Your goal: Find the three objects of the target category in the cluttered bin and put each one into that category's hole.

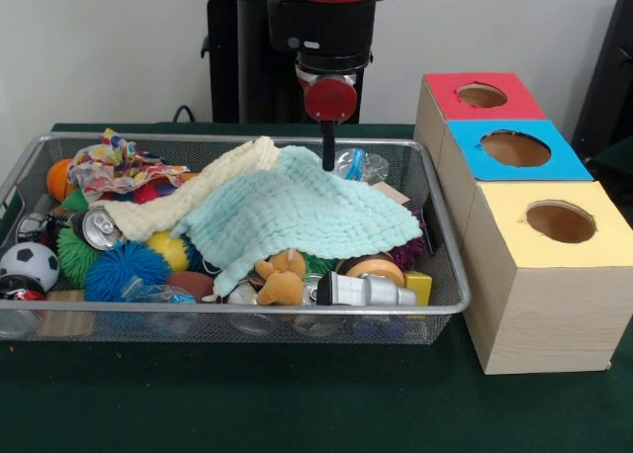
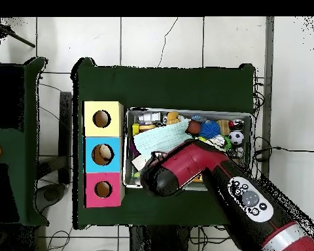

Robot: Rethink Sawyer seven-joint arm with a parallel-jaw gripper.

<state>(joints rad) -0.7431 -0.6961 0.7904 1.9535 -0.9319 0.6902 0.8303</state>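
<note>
On the green table (image 1: 297, 404), the wire-mesh bin (image 1: 435, 226) takes up the left and middle of the front view, heaped with clutter. To its right stand three wooden boxes in a row, touching one another, each with a round hole in a coloured top: the yellow box (image 1: 554, 275) nearest the camera, the blue box (image 1: 514, 151) behind it, and the red box (image 1: 480, 97) farthest back.

The red and black arm (image 1: 331, 28) comes down over the back of the bin. Its gripper (image 1: 327, 159) shows as a single dark tip reaching the far edge of a mint-green cloth (image 1: 297, 211); whether it is parted, closed or grasping the cloth cannot be told. In the overhead view the arm (image 2: 205, 170) hides most of that end of the bin.

The mint-green cloth covers the middle of the heap, with a cream cloth (image 1: 198, 196) lying beside it to the left and partly under it. A patterned cloth (image 1: 114, 166) is bunched at the back left.

Smaller things lie around the cloths: a blue spiky ball (image 1: 124, 265), a green spiky ball (image 1: 74, 250), a soccer ball (image 1: 30, 263) at the left edge, a drink can (image 1: 99, 227), a tan plush toy (image 1: 280, 280) and a silver flashlight (image 1: 366, 290) at the front. Which of these belong to the target category cannot be told.
</note>
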